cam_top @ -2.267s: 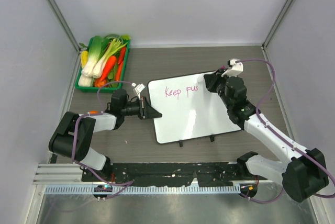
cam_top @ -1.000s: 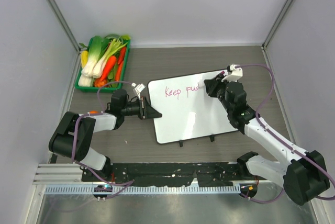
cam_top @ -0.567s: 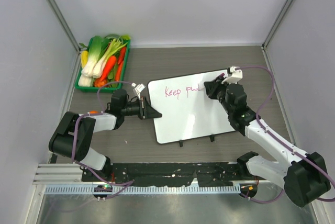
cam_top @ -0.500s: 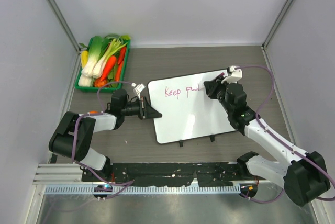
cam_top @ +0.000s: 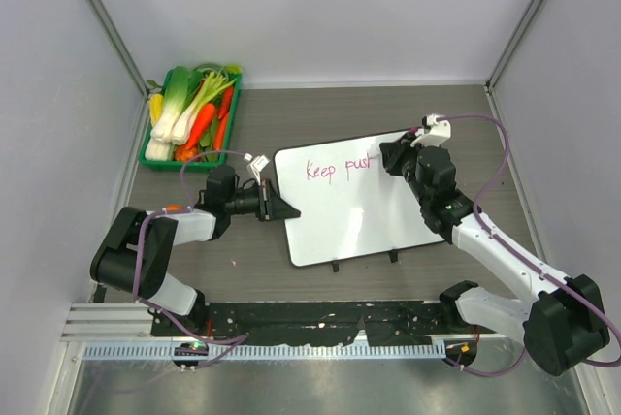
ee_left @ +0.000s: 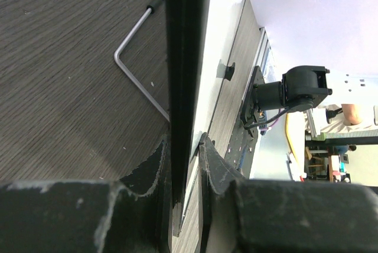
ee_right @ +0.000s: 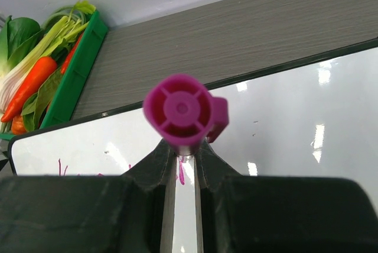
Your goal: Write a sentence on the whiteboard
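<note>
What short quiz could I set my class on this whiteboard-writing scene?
1. True or false: the left claw is shut on the edge of the whiteboard.
2. Multiple choice: the marker held in the right claw is A) green, B) magenta, C) black.
3. Fill in: the writing on the board begins with the word ____.

Key: 1 true. 2 B. 3 Keep.
</note>
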Available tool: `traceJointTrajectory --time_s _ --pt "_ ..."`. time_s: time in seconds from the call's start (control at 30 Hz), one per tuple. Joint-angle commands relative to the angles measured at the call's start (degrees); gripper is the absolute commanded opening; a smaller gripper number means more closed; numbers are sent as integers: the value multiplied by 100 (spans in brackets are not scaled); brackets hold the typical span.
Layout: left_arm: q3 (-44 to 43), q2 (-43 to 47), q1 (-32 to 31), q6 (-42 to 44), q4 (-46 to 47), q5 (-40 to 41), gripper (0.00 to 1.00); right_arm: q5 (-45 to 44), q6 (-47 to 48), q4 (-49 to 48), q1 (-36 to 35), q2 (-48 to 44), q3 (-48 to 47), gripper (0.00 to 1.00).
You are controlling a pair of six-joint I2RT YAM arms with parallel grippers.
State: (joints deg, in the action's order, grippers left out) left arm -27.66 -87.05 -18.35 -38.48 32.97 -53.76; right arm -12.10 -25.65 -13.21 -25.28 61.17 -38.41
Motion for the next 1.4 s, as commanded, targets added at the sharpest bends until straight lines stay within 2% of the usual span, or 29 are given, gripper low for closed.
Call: traceJointTrajectory --time_s 0.0,0.67,1.1,1.37 --pt "94 -173 -90 614 -704 981 0 -328 130 73 14 9 -281 1" --pt "94 -181 -90 605 -704 990 0 -91 157 495 14 -369 132 1" --pt "94 -181 -99 614 -713 999 0 -29 25 346 23 -615 -316 1" --pt "94 -181 -99 614 -713 999 0 -276 95 241 5 -281 -457 1"
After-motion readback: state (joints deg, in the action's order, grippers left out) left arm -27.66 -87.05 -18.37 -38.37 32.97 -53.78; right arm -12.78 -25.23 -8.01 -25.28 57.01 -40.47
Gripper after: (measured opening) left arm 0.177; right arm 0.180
